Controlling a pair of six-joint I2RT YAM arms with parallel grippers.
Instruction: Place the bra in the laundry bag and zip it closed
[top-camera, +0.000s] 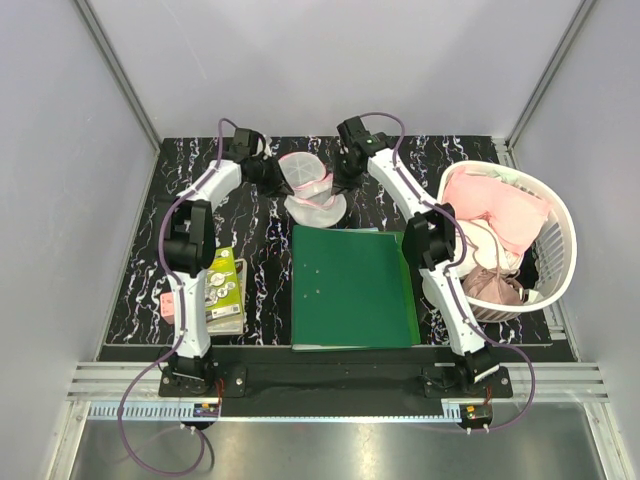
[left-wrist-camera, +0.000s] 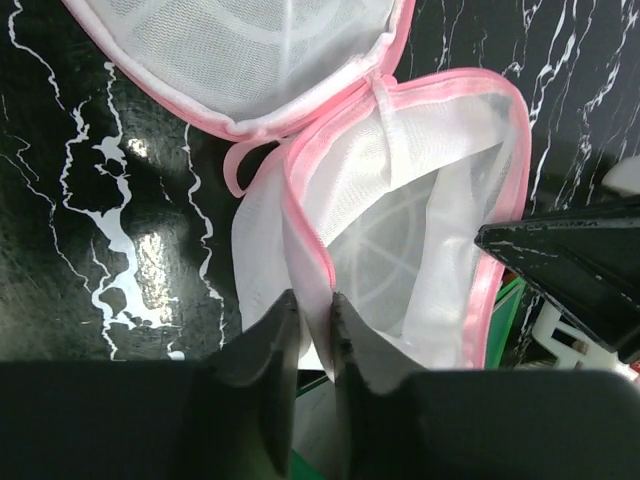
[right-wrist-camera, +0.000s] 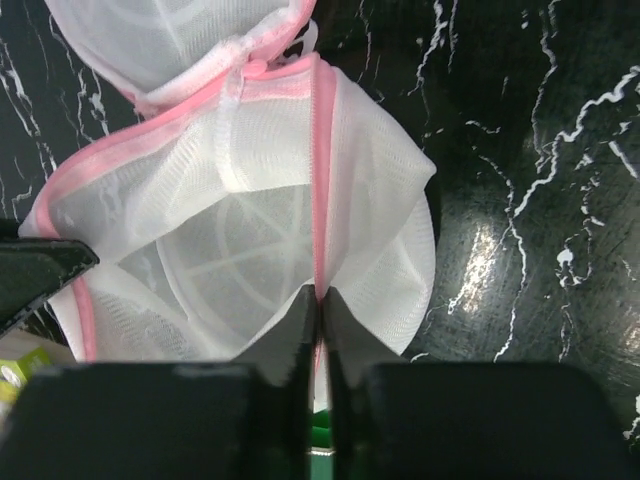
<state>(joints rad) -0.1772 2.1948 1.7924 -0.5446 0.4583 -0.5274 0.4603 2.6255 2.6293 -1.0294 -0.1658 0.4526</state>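
- The small white mesh laundry bag with pink rim (top-camera: 310, 187) lies open on the black marbled bench (top-camera: 148, 258), in the upper centre of the top view. Its lower edge is just above the flat green folder (top-camera: 355, 285).
- The left end effector (left-wrist-camera: 312, 312) is almost closed and pinches the pink rim at the bottom of its view. Bare bench lies to the left there.
- The right end effector (right-wrist-camera: 320, 305) is closed on the pink zip edge. Free bench fills the right of its view.
- A pale pink bra (top-camera: 495, 212) lies in the white slatted plastic basket (top-camera: 562, 262) at the right edge, well apart from the bag.
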